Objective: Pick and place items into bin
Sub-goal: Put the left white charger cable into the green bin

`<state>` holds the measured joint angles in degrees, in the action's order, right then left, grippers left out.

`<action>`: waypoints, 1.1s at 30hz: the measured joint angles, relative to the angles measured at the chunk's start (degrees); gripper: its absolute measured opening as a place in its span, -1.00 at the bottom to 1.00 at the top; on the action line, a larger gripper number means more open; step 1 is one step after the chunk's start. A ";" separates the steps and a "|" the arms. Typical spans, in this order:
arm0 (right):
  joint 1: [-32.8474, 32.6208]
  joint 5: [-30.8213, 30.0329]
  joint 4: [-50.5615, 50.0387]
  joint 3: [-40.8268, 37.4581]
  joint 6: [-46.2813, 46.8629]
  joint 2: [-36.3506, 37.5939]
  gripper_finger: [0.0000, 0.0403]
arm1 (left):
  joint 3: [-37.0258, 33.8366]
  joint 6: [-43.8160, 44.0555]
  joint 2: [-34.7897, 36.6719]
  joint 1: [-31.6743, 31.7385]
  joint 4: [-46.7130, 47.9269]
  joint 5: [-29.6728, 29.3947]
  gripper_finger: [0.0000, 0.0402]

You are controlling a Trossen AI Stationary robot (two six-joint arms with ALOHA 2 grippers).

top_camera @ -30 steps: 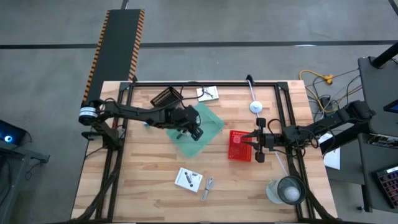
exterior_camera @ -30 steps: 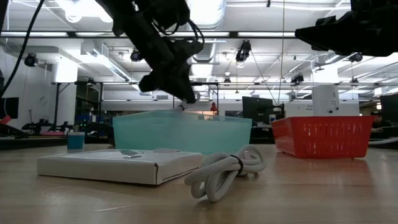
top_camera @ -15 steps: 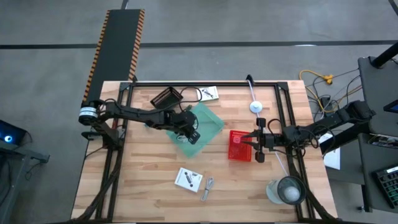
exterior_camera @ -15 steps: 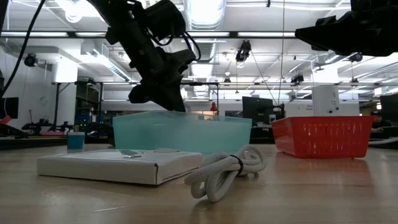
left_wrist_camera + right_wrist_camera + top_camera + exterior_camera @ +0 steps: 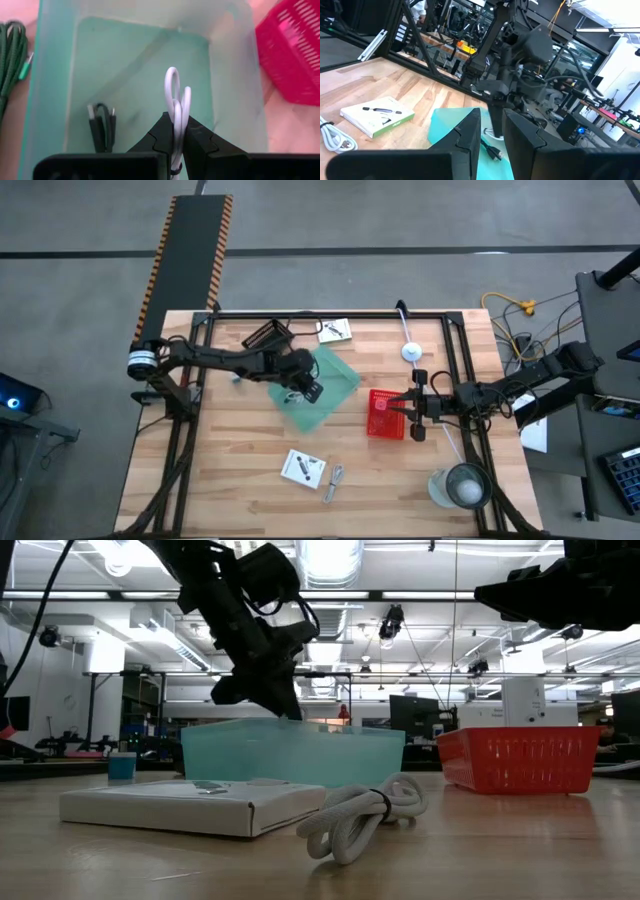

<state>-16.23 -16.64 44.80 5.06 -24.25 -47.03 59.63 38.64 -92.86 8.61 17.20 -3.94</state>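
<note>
Over the teal bin [image 5: 322,388], the left gripper [image 5: 305,387] hangs clamped on a white cable [image 5: 176,107], whose loops poke out just ahead of its fingertips in the left wrist view. A second ago this gripper sat higher and nearer the bin's front corner; since then it has drawn back slightly toward its own arm and now hovers above the bin's open middle. That suggests the carry is done and only the release is left. Directly beneath the held cable lies the bin floor, with a dark cable [image 5: 101,131] already resting off to one side of the fingers.

Well away from that gripper, toward the table's near edge, a flat white box [image 5: 303,468] and a second coiled white cable [image 5: 362,817] wait to be collected. The right gripper [image 5: 414,415] hovers beside the red basket [image 5: 384,414], unmoved over the same second.

From above, a small loop of the held cable can be made out beside the dark wrist. Whether the right gripper's fingers hold anything cannot be told, and how much cable hangs behind the left fingers is hidden.
</note>
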 joint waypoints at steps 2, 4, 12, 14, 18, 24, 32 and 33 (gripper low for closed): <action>0.02 0.00 0.00 0.00 0.00 0.01 -0.66 | 0.58 -0.32 -0.57 0.40 -0.01 0.33 -0.95; 0.00 0.02 0.00 0.00 -0.20 0.01 -0.66 | 1.23 -0.72 -1.50 0.81 0.19 0.58 -0.95; 0.01 0.02 0.05 0.02 -0.30 0.01 -0.66 | 9.94 -3.55 -9.71 1.57 7.25 4.09 -0.95; 0.02 -0.01 -0.24 0.02 -0.31 0.03 -0.66 | 12.19 -4.54 -10.73 1.55 10.40 4.37 -0.95; 0.02 0.00 -0.50 0.02 -0.39 0.03 -0.66 | 13.95 -4.67 -11.73 1.57 13.45 3.88 -0.95; 0.02 0.00 -0.51 0.02 -0.39 0.03 -0.66 | 12.97 -4.43 -11.93 1.57 16.49 3.82 -0.95; 0.02 0.00 -0.53 0.02 -0.41 0.03 -0.66 | 12.07 -3.03 -12.66 1.57 16.47 3.79 -0.95; 0.02 0.00 -0.57 0.02 -0.39 0.03 -0.66 | 12.04 -3.03 -12.66 1.57 16.39 3.79 -0.95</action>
<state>-16.21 -16.64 44.23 5.08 -24.64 -47.00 71.67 35.62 -105.51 10.17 33.59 -0.14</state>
